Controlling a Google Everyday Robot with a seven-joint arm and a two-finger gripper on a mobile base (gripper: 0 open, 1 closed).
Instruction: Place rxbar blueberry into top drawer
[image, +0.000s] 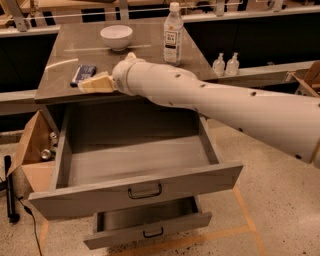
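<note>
The rxbar blueberry (83, 73) is seen lying flat on the grey table (62, 57), close to its front left edge, dark against the surface. The tan gripper (95, 83) is held right beside the bar's near end, over the table's front edge – whether contact is made cannot be told, but the gripper is open. It is carried by a thick white arm (225, 105) that is stretched in from the right, across the table's front.

Below, the top drawer (100, 195) is pulled well out, its dark bar handle (145, 191) facing the camera; the lower drawer (150, 231) is pulled out less far beneath it. Further back on the table, a white bowl (116, 36) and a clear water bottle (173, 34) are set upright, well apart from the bar. A cardboard box (31, 145) is placed on the floor to the left of the drawers.
</note>
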